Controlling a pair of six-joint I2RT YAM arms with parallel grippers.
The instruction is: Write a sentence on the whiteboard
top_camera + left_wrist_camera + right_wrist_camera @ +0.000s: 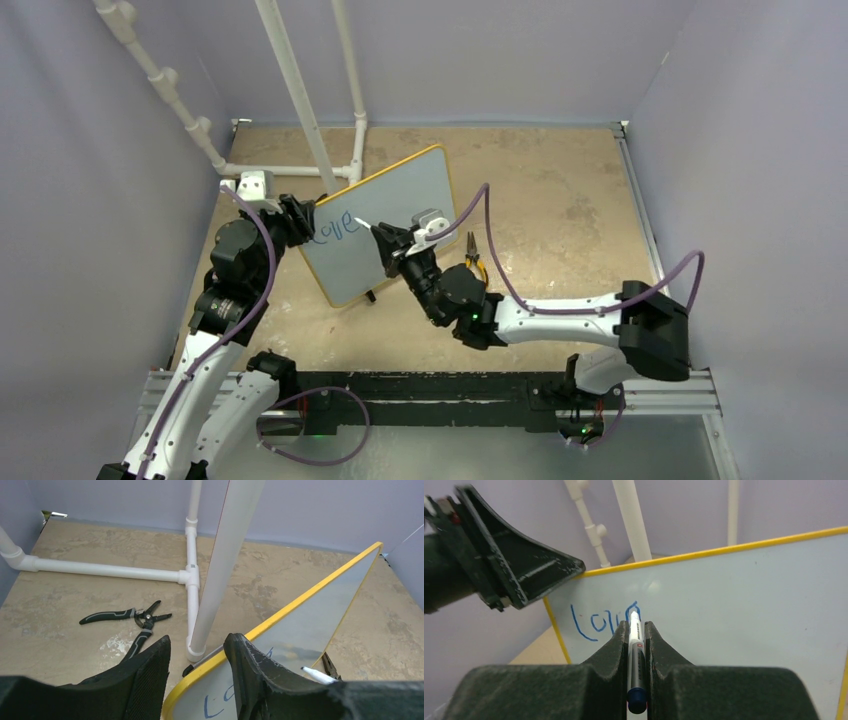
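Blue sentence (596, 624) lies at tip of marker (636, 647) in right end effector (636, 627).

Your two arms share one build: white shells on the long links of the left arm (235, 400) and right arm (555, 322), bulky black housings at the joints, and a purple cable (560, 311) running along each. A small white-and-grey camera block (430, 220) sits on each wrist, and green lights (471, 320) glow at the right arm's elbow and base. The left end effector (197, 645) and right end effector (636, 627) have thick matte-black fingers (250, 675), scuffed pale along their edges.
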